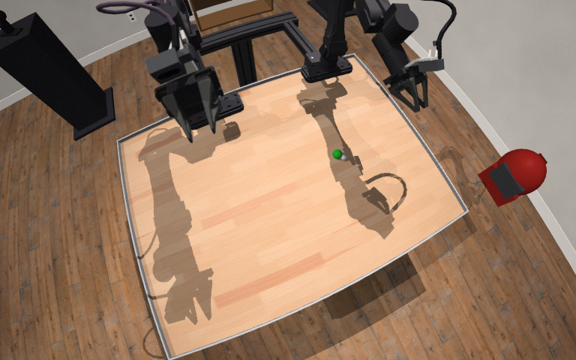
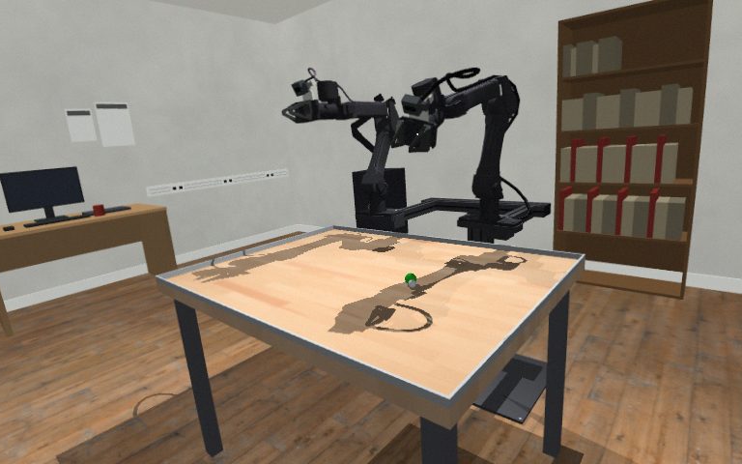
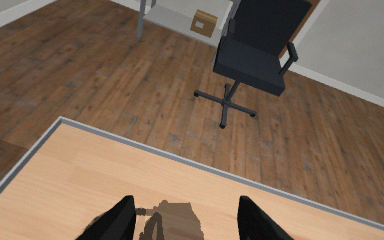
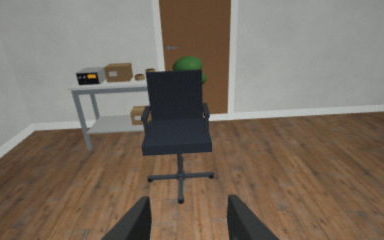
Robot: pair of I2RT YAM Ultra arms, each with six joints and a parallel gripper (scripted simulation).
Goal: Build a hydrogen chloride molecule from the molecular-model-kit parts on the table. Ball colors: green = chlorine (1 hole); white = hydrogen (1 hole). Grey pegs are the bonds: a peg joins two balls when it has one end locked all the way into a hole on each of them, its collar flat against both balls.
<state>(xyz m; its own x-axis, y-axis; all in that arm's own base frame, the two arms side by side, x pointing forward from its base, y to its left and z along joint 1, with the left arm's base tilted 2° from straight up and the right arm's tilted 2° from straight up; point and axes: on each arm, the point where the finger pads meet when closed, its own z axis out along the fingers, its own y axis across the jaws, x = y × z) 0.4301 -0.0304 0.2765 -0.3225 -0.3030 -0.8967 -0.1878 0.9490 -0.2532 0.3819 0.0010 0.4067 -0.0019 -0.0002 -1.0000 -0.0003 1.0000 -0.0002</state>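
Observation:
A green ball (image 1: 337,154) (image 2: 410,277) and a smaller white ball (image 1: 343,157) (image 2: 412,283) lie close against each other on the table (image 1: 255,178) (image 2: 306,299), within the left arm's shadow. No grey peg shows; any peg between the balls is hidden, and the seating of the joint cannot be made out. My left gripper (image 1: 421,108) (image 3: 186,206) is partly open and empty, raised beyond the table's side edge, away from the balls. My right gripper (image 1: 202,136) (image 4: 189,206) is partly open and empty, raised near its own base, far from the balls.
A low grey rim (image 1: 124,196) (image 3: 189,163) runs round the table. The left arm's base (image 1: 327,70) and the right arm's base (image 1: 233,104) stand at the same table edge, beside a black frame (image 1: 246,30). An office chair (image 3: 254,65) (image 4: 176,135) stands beyond the table.

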